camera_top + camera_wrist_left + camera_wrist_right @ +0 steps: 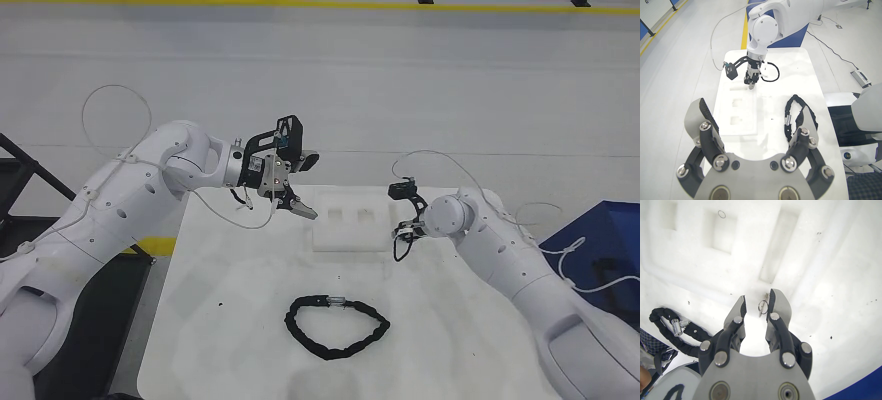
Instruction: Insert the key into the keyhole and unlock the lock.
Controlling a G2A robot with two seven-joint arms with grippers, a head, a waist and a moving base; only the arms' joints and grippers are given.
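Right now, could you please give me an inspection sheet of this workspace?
Surface: white table, a few dark specks.
Job's things: black chain lock closed in a loop on the table; key lying on the table by the foam tray.
Clutter: small ring in a tray recess.
Grippers: left gripper open above the table; right gripper open, fingers either side of the key.
Cables: black cable loop at the right wrist; floor cable.
Surroundings: blue panel, yellow floor line.

A white foam tray [345, 238] with three rectangular recesses lies toward the far edge of the white table [230, 330]. A blue panel [610, 225] stands beside the table, and a grey power brick [861, 78] lies on the floor.
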